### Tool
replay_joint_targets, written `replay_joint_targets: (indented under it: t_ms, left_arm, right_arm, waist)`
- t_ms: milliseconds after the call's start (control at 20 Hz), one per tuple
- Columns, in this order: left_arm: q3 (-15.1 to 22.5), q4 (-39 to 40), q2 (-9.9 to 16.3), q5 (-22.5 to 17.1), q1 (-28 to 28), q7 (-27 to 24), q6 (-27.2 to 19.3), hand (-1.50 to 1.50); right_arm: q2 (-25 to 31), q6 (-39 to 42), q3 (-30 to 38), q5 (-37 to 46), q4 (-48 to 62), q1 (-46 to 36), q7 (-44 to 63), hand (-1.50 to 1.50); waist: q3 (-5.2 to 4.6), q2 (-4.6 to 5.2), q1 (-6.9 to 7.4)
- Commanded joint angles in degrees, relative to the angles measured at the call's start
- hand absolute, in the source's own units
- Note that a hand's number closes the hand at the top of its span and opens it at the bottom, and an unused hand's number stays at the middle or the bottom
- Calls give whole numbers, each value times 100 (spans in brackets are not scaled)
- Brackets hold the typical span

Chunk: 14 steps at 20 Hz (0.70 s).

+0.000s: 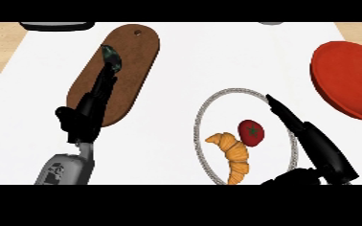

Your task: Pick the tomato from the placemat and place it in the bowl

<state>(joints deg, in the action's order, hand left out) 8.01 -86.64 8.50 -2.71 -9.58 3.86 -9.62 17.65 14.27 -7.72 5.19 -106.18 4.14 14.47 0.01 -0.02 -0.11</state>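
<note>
Tomato (252, 132) beside croissant (233, 155) on placemat (200, 124), right hand (314, 146) open alongside, left hand (88, 110) open.

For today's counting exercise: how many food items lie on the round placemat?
2: the tomato near the middle of the placemat, and the croissant just left of it.

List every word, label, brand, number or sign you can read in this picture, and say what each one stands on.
None can be read. The brown cutting board, the red bowl, the round placemat, the tomato and the croissant carry no writing. The left forearm's grey casing has dark marks, too blurred to read as letters or numbers.
</note>
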Motion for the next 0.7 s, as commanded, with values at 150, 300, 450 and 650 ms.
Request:
replay_joint_targets:
  t_ms: [150, 300, 450, 650]
  left_arm:
    - [-121, 15, -183, 215, 321, -301, 187, 0]
    - [-20, -723, -167, 253, 531, 181, 146, 0]
    - [-378, -9, -147, 162, 80, 26, 391, 0]
    - [-161, -108, -371, 346, 149, 9, 287, 0]
  right_arm:
    - [-373, 158, -29, 276, -3, 436, -210, -150]
    - [-564, -53, 6, 552, 909, 272, -983, -150]
    - [-625, 103, 262, 539, 1671, -391, -1137, -150]
    - [-721, -342, -28, 1278, 1608, 6, -1293, -150]
  waist:
    - [-1, -2, -2]
    - [1, -5, 19]
    - [0, 3, 16]
    - [0, 0, 8]
